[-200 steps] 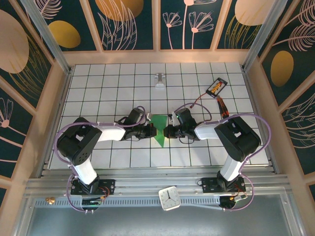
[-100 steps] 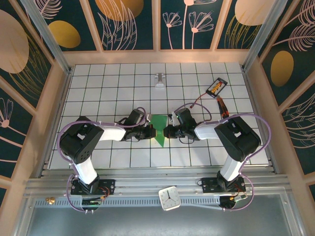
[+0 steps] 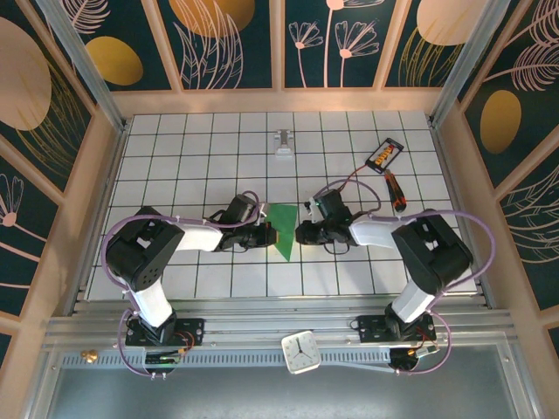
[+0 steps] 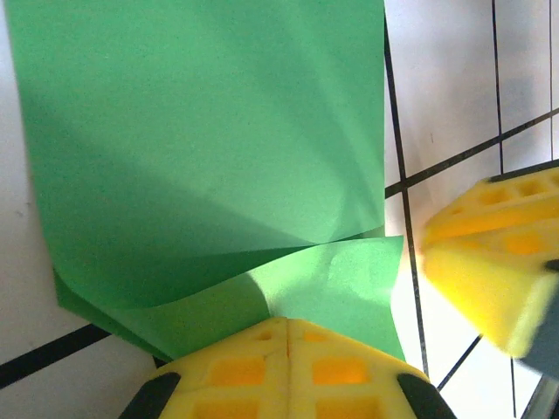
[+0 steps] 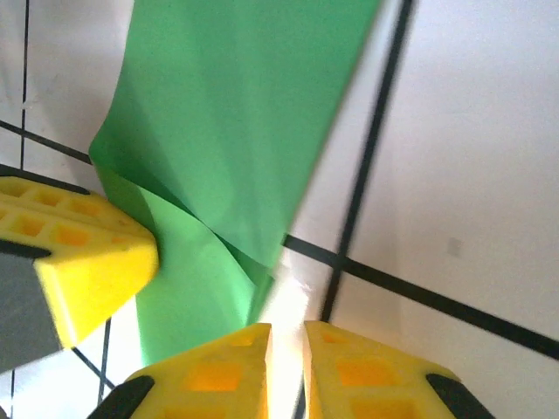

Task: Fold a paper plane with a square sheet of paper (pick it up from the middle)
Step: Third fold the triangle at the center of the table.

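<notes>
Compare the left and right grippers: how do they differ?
The left gripper is shut on a raised flap of the green paper; the right gripper shows a narrow empty gap. The left is at the paper's left edge, the right at its right. Both have yellow fingers.

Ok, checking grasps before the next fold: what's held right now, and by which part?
The left gripper pinches the green paper at its lifted edge. The right gripper sits beside the paper, jaws slightly apart; its hold cannot be told.
</notes>
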You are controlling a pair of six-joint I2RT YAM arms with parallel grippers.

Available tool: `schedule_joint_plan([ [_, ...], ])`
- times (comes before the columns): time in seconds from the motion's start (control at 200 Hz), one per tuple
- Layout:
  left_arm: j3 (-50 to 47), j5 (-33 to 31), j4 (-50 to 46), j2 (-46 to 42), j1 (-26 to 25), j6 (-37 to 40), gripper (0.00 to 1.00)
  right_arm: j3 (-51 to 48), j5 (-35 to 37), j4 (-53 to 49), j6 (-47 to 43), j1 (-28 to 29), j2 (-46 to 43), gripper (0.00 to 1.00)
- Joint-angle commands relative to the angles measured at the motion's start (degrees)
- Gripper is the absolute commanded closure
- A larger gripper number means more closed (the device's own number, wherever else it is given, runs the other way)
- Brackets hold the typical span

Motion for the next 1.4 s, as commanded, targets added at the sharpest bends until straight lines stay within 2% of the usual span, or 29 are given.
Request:
schedule_joint_plan([
  [0.0, -2.3, -3.1, -6.9, 1.4, 0.3, 1.5, 1.0, -1.1, 0.8, -5.3, -1.9, -0.2, -5.9, 0.8],
  [0.16, -2.3, -3.2, -7.0, 1.3, 0.3, 1.2, 1.0, -3.1, -4.9, 0.7, 1.9, 4.1, -8.4, 0.82],
  [0.34, -2.3, -3.4, -7.0, 1.1, 0.3, 1.0, 1.0, -3.2, -8.6, 8.0, 6.2, 8.7, -4.1, 0.92],
  [0.51, -2.2, -3.4, -7.2, 1.1, 0.3, 1.2, 1.0, -2.0, -9.7, 10.7, 7.6, 10.3, -0.2, 0.96],
  [0.771, -2.1, -3.3, -7.4, 1.0, 0.3, 1.7, 1.0, 0.5, -8.0, 7.8, 4.8, 10.1, 4.5, 0.99],
  [0.986, -1.6, -3.4, -8.1, 0.9, 0.3, 2.4, 1.0, -1.7, -6.7, 4.8, 3.2, 9.8, 6.3, 1.0],
  [1.396, -0.9, -4.6, -10.3, 0.2, 0.3, 3.7, 1.0, -9.0, -5.6, 0.1, 4.1, 10.5, 1.9, 1.0],
])
